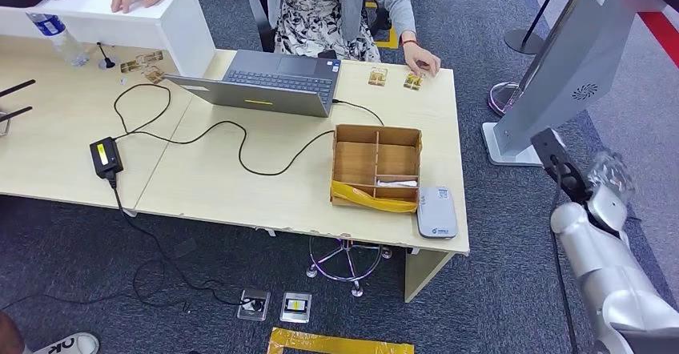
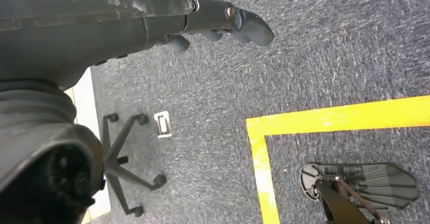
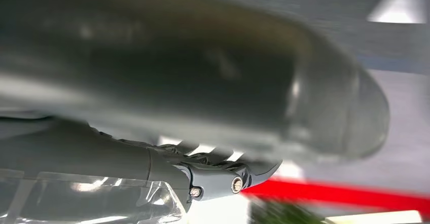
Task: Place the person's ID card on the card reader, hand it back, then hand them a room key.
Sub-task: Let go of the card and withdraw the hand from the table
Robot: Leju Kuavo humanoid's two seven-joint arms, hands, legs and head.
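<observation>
The grey-white card reader [image 1: 436, 212] lies at the desk's near right corner, beside a wooden divided box [image 1: 376, 168]. A white card [image 1: 397, 183] lies in the box's near right compartment. The seated person rests a hand [image 1: 421, 62] on the desk's far right edge, next to two small brown holders [image 1: 377, 75]; I cannot make out an ID card there. My right hand [image 1: 575, 174] is raised to the right of the desk, off its edge, holding nothing; its fingers [image 3: 218, 177] reach out straight. My left hand [image 2: 223, 24] hangs over the carpet with its fingers apart and nothing in them.
An open laptop [image 1: 276, 82] sits mid-desk, its cable [image 1: 240, 150] looping to a black adapter [image 1: 106, 157]. A water bottle [image 1: 58, 37] stands at the far left. A grey kiosk [image 1: 572, 66] stands close to my right arm. A chair base [image 2: 124, 165] and yellow floor tape [image 2: 324, 120] lie below.
</observation>
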